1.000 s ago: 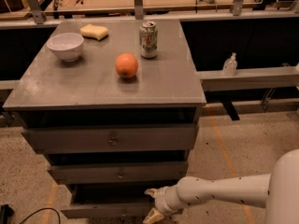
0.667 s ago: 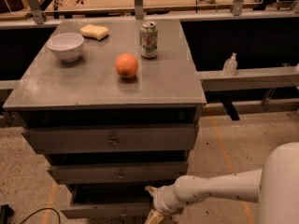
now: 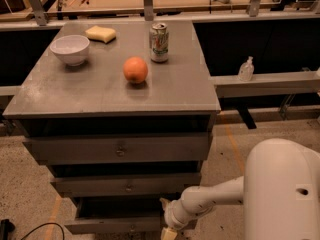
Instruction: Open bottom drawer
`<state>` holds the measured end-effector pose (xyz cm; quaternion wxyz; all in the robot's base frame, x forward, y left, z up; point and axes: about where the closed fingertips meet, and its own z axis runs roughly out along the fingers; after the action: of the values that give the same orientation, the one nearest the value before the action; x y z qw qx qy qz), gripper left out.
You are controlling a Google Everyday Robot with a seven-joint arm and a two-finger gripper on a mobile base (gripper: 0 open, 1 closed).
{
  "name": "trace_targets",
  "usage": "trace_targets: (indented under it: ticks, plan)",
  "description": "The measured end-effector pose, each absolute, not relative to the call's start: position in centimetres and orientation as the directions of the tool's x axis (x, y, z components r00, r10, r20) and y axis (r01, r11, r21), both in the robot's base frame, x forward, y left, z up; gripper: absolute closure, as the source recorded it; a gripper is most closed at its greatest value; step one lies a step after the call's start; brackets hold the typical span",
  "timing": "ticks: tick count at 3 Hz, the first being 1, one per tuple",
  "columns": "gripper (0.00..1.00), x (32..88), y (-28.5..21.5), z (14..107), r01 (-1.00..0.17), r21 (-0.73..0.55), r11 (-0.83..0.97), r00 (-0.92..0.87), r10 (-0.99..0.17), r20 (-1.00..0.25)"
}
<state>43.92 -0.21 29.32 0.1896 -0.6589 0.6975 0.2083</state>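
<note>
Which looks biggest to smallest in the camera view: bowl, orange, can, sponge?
1. White bowl
2. Soda can and orange, too alike to rank
3. Yellow sponge
The gripper is down at the front of the bottom drawer.

Cabinet top (image 3: 95, 91) holds bowl (image 3: 70, 49), sponge (image 3: 100, 33), can (image 3: 159, 42), orange (image 3: 135, 70).

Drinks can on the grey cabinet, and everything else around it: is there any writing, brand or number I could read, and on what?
On the drinks can: a printed design, too blurred to read.
On the small clear bottle on the ledge: nothing legible.
On the bottom drawer, and on the gripper low at its front: no markings visible.
No text here can be read.
</note>
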Motion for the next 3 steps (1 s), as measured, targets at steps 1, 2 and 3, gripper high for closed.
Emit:
trace_targets:
  ticks: [1, 2, 3]
  plan:
    - [0.0, 43.3, -0.9, 27.1, -0.995, 0.085, 0.047, -0.084, -0.865, -0.495]
    - [0.0, 43.1, -1.7, 25.4, -0.994, 0.094, 0.055, -0.091, -0.893, -0.44]
    - [0.01, 43.7, -2.0, 24.1, -0.995, 0.081, 0.05, -0.079, -0.91, -0.407]
